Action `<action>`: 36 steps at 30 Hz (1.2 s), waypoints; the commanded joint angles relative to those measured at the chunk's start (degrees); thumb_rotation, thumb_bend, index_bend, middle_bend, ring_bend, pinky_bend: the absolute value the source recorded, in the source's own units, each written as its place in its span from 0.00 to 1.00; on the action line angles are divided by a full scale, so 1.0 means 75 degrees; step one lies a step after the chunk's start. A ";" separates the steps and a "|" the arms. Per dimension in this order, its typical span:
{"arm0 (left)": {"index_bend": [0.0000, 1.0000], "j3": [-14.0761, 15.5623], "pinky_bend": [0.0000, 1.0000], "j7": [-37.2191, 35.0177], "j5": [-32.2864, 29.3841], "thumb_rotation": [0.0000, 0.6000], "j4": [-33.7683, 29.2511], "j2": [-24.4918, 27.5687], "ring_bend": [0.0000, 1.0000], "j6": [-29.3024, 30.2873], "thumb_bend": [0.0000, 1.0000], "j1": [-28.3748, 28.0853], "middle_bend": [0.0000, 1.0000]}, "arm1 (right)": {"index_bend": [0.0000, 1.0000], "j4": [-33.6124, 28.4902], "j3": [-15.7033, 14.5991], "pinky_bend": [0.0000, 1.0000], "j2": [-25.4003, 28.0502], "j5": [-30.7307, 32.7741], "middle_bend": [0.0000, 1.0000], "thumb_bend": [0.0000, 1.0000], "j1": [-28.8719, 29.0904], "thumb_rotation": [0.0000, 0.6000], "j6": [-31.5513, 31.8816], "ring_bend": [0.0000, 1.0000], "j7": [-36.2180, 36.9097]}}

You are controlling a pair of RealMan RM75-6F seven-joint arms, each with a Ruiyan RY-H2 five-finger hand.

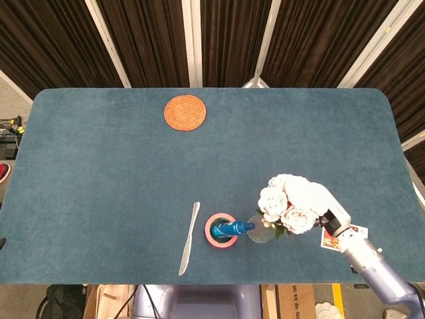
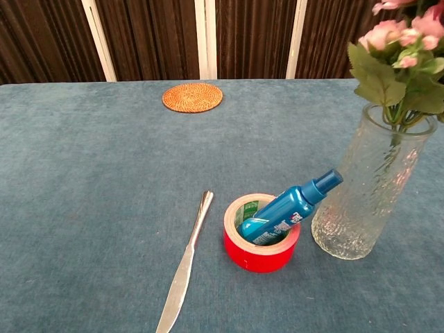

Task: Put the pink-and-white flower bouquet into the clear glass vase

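Observation:
The pink-and-white flower bouquet stands over the clear glass vase near the table's front right. In the chest view its green stems run down inside the vase, and the leaves and small pink blooms sit just above the rim. My right hand holds the bouquet from the right side, its fingers mostly hidden behind the blossoms. The chest view does not show this hand. My left hand appears in neither view.
A red tape roll with a blue spray bottle leaning in it stands right beside the vase on its left. A butter knife lies further left. A woven coaster sits at the back. A small card lies under my right wrist.

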 commanded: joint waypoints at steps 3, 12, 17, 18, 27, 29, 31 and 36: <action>0.11 -0.0004 0.05 -0.0013 -0.0015 1.00 0.0002 0.0006 0.00 -0.0013 0.22 -0.0003 0.00 | 0.14 0.0239 -0.0427 0.00 0.0256 -0.0752 0.06 0.13 0.0170 1.00 0.0064 0.06 0.0200; 0.11 -0.0024 0.05 -0.0119 -0.0080 1.00 0.0006 0.0040 0.00 -0.0029 0.22 0.0007 0.00 | 0.00 0.0895 -0.1246 0.00 0.1442 -0.2104 0.02 0.10 -0.0175 1.00 0.1101 0.02 0.0019; 0.11 -0.0019 0.05 -0.0168 -0.0096 1.00 -0.0005 0.0063 0.00 -0.0036 0.22 0.0018 0.00 | 0.01 0.1541 -0.1763 0.00 0.2336 -0.2774 0.02 0.10 -0.0415 1.00 0.1502 0.02 -0.0298; 0.11 -0.0011 0.05 -0.0167 -0.0078 1.00 -0.0010 0.0064 0.00 -0.0032 0.22 0.0021 0.00 | 0.02 0.1744 -0.1874 0.00 0.2563 -0.2875 0.02 0.10 -0.0452 1.00 0.1517 0.02 -0.0450; 0.11 0.0020 0.05 -0.0107 -0.0023 1.00 -0.0031 0.0049 0.00 0.0006 0.22 0.0042 0.00 | 0.04 0.1467 -0.1606 0.00 0.2025 0.0179 0.02 0.10 -0.1656 1.00 0.3197 0.02 -0.5550; 0.11 0.0019 0.05 -0.0102 -0.0020 1.00 -0.0025 0.0047 0.00 0.0021 0.22 0.0049 0.00 | 0.04 0.1484 -0.1544 0.00 0.1226 0.0361 0.02 0.10 -0.1939 1.00 0.4210 0.02 -0.6955; 0.11 0.0022 0.05 -0.0100 -0.0018 1.00 -0.0025 0.0048 0.00 0.0022 0.22 0.0051 0.00 | 0.04 0.1653 -0.1535 0.00 0.0532 0.0201 0.02 0.10 -0.2122 1.00 0.4980 0.02 -0.7652; 0.11 0.0019 0.05 -0.0100 -0.0023 1.00 -0.0017 0.0051 0.00 0.0008 0.22 0.0045 0.00 | 0.04 0.2544 -0.1681 0.00 -0.1068 -0.0697 0.02 0.10 -0.2433 1.00 0.6446 0.02 -0.8741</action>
